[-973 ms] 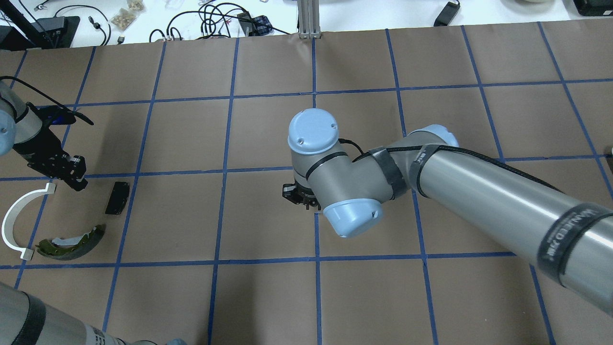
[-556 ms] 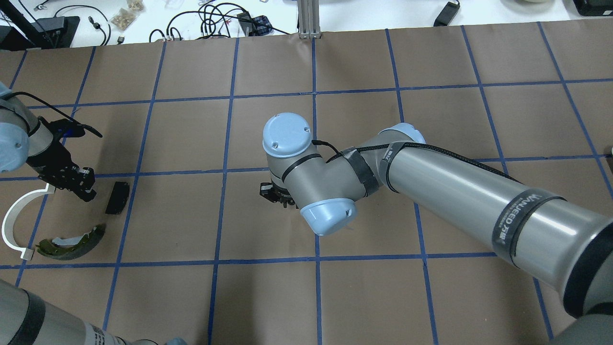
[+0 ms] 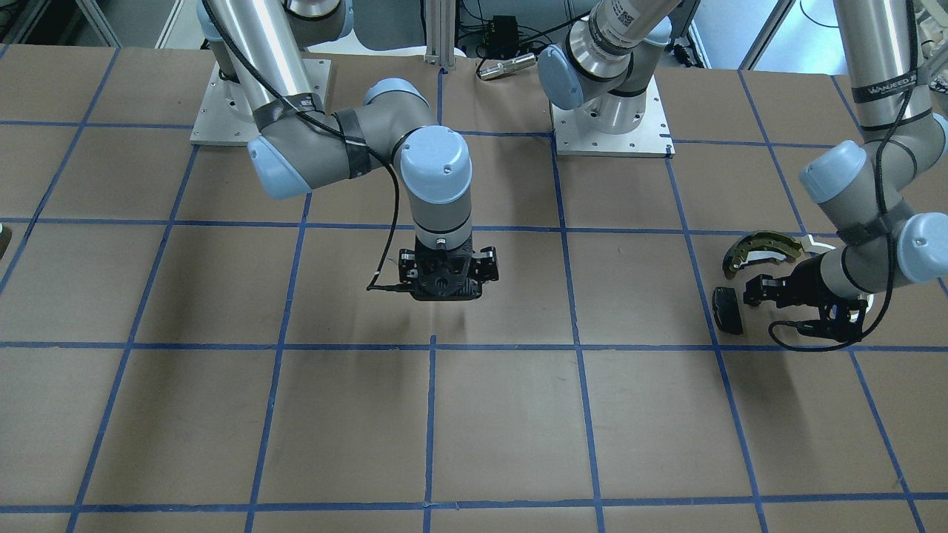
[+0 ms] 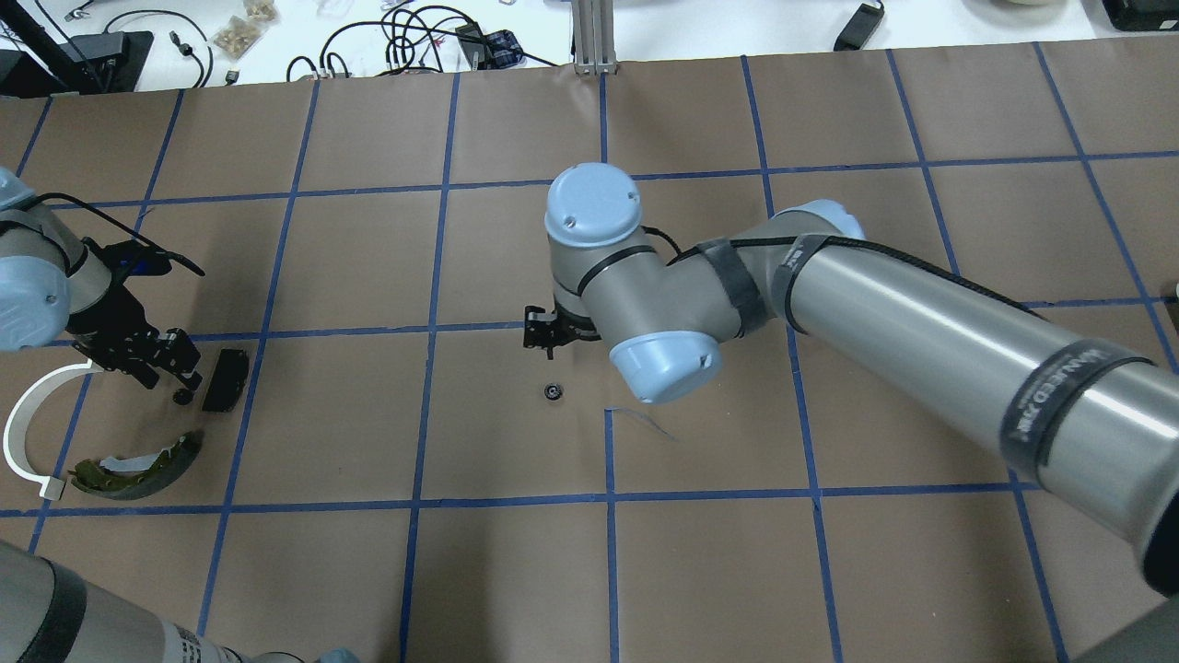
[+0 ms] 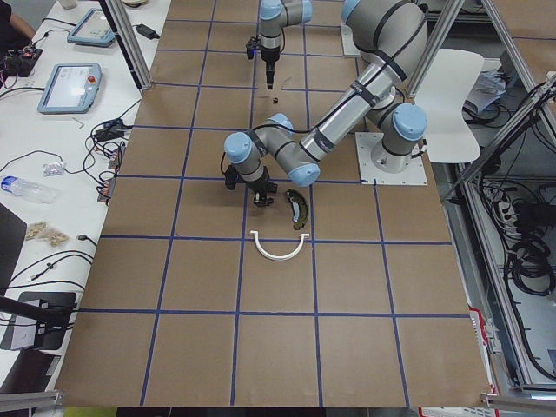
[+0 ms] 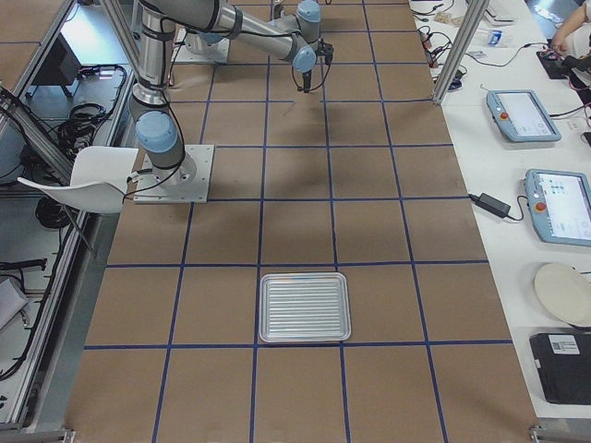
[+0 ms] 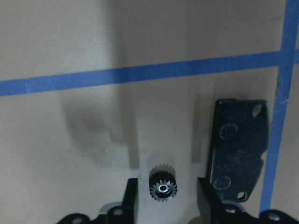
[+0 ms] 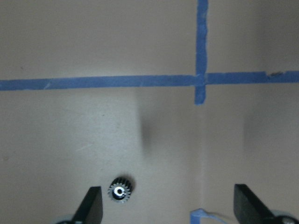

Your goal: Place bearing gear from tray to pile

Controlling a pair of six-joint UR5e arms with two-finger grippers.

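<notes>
One small black bearing gear [image 4: 553, 391] lies on the brown paper mid-table. My right gripper [image 4: 543, 330] hovers just beyond it, open and empty. In the right wrist view the gear [image 8: 120, 191] lies near one finger [image 8: 92, 205]. A second gear [image 7: 162, 189] lies between the parted fingers of my open left gripper [image 4: 180, 382], touching neither. It is beside the pile's black pad [image 4: 226, 379]. The olive brake shoe [image 4: 138, 460] and the white arc [image 4: 28, 433] lie close by. The metal tray [image 6: 305, 307] shows only in the exterior right view and holds nothing.
Blue tape lines grid the brown paper. Cables and small items lie on the white bench [image 4: 368, 37] beyond the far edge. An aluminium post [image 4: 594, 37] stands at the far middle. The arm bases [image 3: 611, 111] are bolted on the robot's side.
My right gripper swung left, then back and farther from the robot, and a gear now shows on the paper. My left gripper moved closer to the black pad, with a gear at its tips.
</notes>
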